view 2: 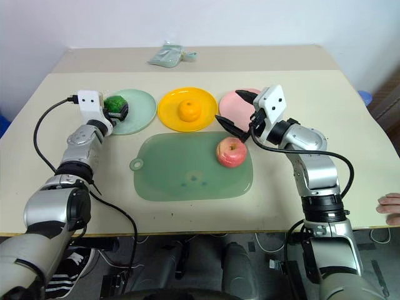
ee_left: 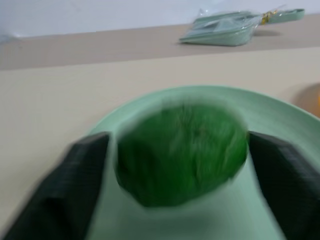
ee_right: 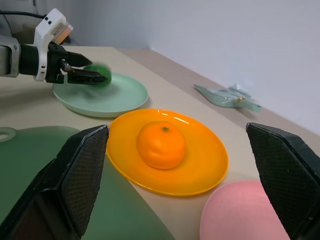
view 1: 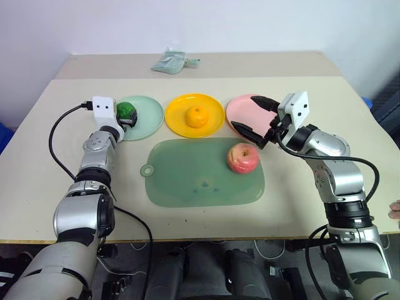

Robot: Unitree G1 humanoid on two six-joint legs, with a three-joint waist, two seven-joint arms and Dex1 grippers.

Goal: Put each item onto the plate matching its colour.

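A dark green bumpy fruit (view 1: pixel 127 110) sits on the pale mint plate (view 1: pixel 150 116). My left gripper (view 1: pixel 129 119) is open, one finger on each side of the fruit. The round orange (view 1: pixel 197 116) lies in the middle of the yellow plate (view 1: pixel 178 122). The red-pink apple (view 1: pixel 242 157) rests on the right part of the big green mat (view 1: pixel 194 178), apart from both grippers. My right gripper (view 1: pixel 255 117) hangs wide open and empty over the pink plate (view 1: pixel 241 110), just behind the apple.
A small pale green packet (view 1: pixel 169 61) lies at the back of the table. A person's hand (view 2: pixel 390 208) rests at the table's right edge. A black cable (view 1: pixel 56 140) loops beside my left arm.
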